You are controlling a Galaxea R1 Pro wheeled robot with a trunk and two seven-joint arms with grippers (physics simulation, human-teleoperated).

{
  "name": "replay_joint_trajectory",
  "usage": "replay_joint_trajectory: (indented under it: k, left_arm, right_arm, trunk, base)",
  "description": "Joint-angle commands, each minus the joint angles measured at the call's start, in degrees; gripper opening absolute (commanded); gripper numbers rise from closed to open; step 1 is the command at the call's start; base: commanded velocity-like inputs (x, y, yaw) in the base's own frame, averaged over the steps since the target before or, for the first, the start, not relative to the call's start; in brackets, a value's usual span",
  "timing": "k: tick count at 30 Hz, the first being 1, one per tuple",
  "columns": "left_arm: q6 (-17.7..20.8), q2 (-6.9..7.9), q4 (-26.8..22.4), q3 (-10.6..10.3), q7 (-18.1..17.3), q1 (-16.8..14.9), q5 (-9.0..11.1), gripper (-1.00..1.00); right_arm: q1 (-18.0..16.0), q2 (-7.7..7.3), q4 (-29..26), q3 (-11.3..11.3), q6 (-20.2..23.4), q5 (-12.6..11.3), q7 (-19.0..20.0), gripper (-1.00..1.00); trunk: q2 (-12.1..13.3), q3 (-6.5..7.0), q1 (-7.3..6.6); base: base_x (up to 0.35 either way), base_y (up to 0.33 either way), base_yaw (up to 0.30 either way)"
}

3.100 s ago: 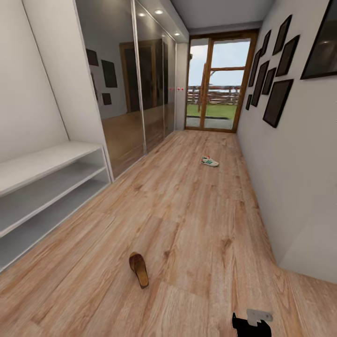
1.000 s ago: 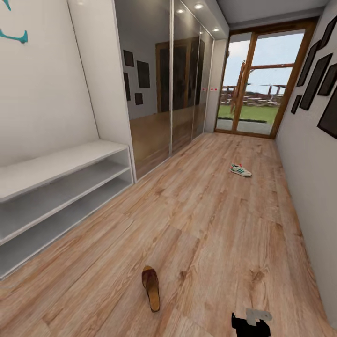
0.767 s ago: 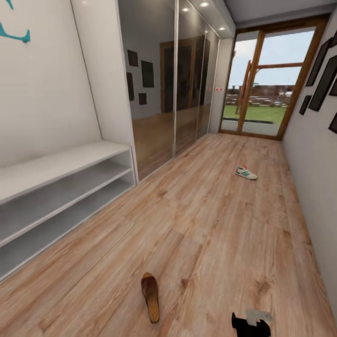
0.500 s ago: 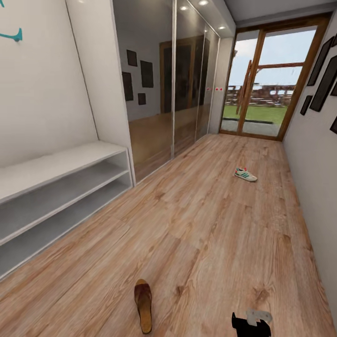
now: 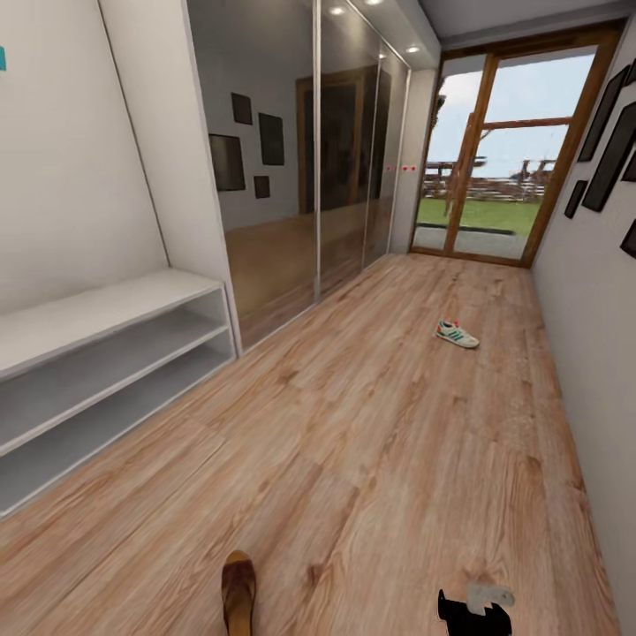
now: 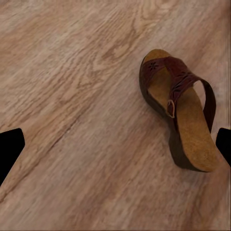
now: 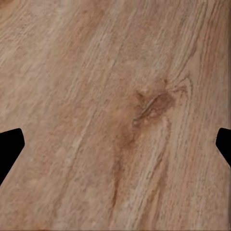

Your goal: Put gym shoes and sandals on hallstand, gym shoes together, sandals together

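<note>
Camera advanced; sandal (image 5: 238, 601) nearer. Left fingers (image 6: 10, 147) and right fingers (image 7: 10, 144) spread, empty.

No text, label, brand name, number or sign can be read anywhere in these views. The gym shoe (image 5: 457, 334) far down the corridor floor (image 5: 380, 424) carries teal-green stripes, but no lettering can be made out on it. The sandal (image 6: 179, 107) has a stamped flower pattern and a small buckle on its strap, with no wording. The dark picture frames (image 5: 609, 146) on the wall are blank, and a teal mark (image 5: 3, 58) at the wall's edge is too cropped to tell
</note>
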Motion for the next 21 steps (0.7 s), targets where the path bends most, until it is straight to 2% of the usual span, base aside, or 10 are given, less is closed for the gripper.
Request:
replay_joint_trajectory:
  k: [1, 21]
  left_arm:
    - [0.0, -0.01, 0.0, 0.2, -0.6, 0.0, 0.5, 1.00]
    - [0.0, -0.01, 0.0, 0.2, -0.6, 0.0, 0.5, 1.00]
  right_arm:
    - [0.0, -0.01, 0.0, -0.3, -0.2, 0.0, 0.1, 1.00]
    - [0.0, -0.08, 0.1, -0.2, -0.2, 0.1, 0.2, 1.00]
  trunk:
    - [0.0, -0.05, 0.01]
    - [0.0, -0.05, 0.01]
  base:
    - [0.181, -0.230, 0.000]
    - [0.182, -0.230, 0.000]
